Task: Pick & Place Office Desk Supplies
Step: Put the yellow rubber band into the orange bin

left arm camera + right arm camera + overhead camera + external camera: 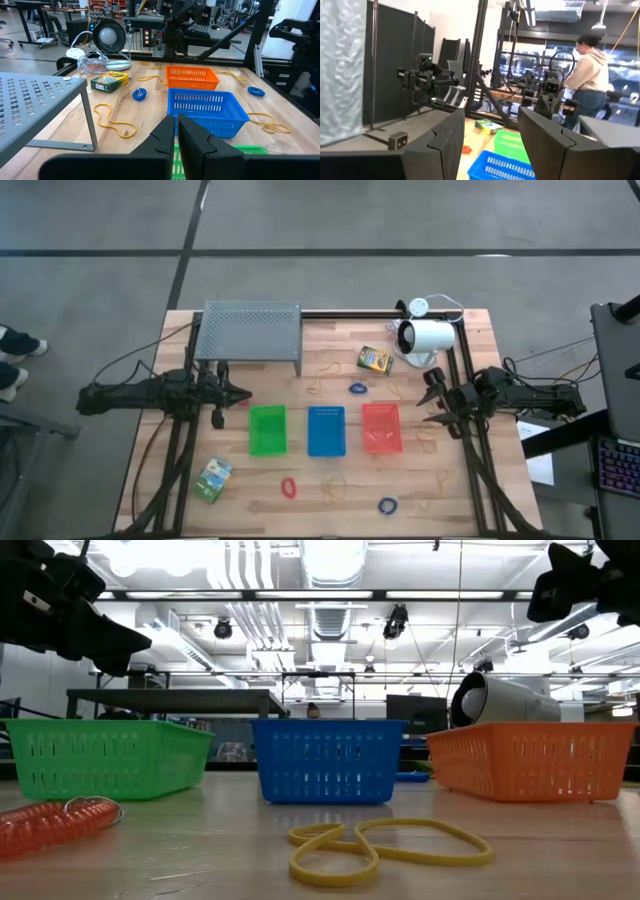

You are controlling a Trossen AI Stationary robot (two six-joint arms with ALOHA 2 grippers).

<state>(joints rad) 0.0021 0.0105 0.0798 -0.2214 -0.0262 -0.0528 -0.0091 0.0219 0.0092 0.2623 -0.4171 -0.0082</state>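
Observation:
Two yellow-green crayon boxes lie flat on the table, one at the far middle (pixel 374 360) (pixel 110 81) and one at the near left (pixel 213 478). A red loop (pixel 289 487) (pixel 50 825), two blue loops (pixel 358 389) (pixel 387 505) and thin rubber bands (pixel 333 488) (pixel 385 845) lie scattered on the wood. My left gripper (pixel 240 393) (pixel 177 135) hangs shut above the table's left side, near the green basket. My right gripper (pixel 430 397) (pixel 490 135) hangs open above the right side, with nothing between its fingers.
Green (pixel 267 430), blue (pixel 326 430) and red-orange (pixel 381 427) baskets stand in a row at mid-table. A grey perforated rack (pixel 250 330) stands at the far left and a white cylindrical device (pixel 428 337) at the far right. A person (pixel 587 85) stands beyond the table.

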